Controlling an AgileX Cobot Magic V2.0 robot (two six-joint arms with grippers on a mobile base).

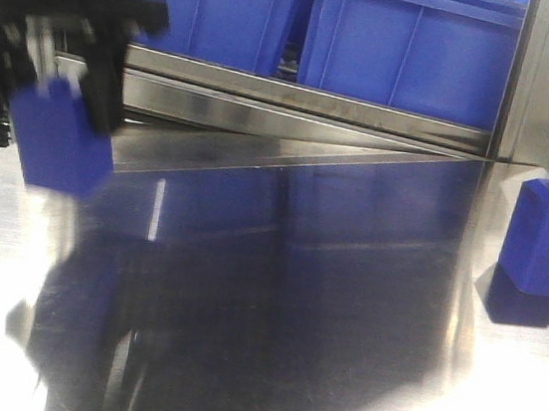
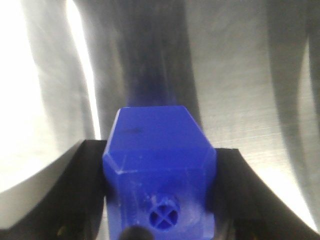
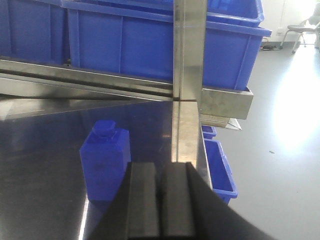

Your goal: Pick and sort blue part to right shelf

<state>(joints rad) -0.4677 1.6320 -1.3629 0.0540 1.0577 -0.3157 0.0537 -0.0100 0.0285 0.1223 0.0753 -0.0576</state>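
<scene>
Two blue bottle-shaped plastic parts: we find the held part clamped in the left gripper, raised; the second part stands just ahead of the right gripper, closed and empty. A hasty swing could shake the held part loose.

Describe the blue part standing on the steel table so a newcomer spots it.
Start at the steel table by the blue crates. Near the upright post stands a bottle-shaped blue part; the other blue part hangs in the left gripper.
</scene>
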